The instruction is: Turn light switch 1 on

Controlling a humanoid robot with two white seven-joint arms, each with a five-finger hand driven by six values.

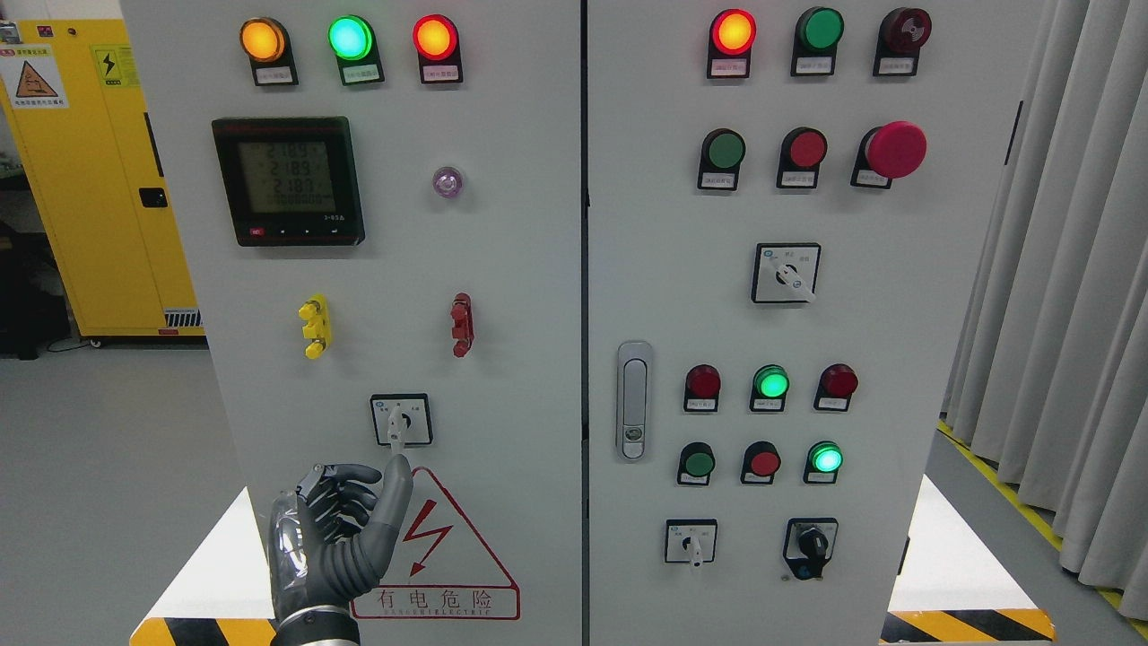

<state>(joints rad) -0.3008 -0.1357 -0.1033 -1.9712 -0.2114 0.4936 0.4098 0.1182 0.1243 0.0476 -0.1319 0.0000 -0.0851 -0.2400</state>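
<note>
The switch (401,420), a small rotary selector on a square white plate, sits low on the left cabinet door (502,269), at about 7 o'clock from the frame's middle. Its pale lever points straight down to 6 o'clock, so its long axis runs vertical.

The left hand (336,534) is directly beneath, and the switch lies at 1 o'clock from the palm. The thumb is stretched upward, its tip just under the lever's lower end, touching or nearly so; I cannot tell which. The other fingers are curled in toward the palm and pinch nothing. The right hand is out of view, so the left is the only one near.

The coming move likely turns on this: the thumb lines up with the lever's axis from below, so turning it calls for a sideways push or a pinch around the lever, not more upward travel.

Outward from there: a red warning triangle (439,547) at 3 o'clock of the hand, yellow (315,327) and red (462,324) handles above the switch, and a meter (289,180) at 11 o'clock.
</note>
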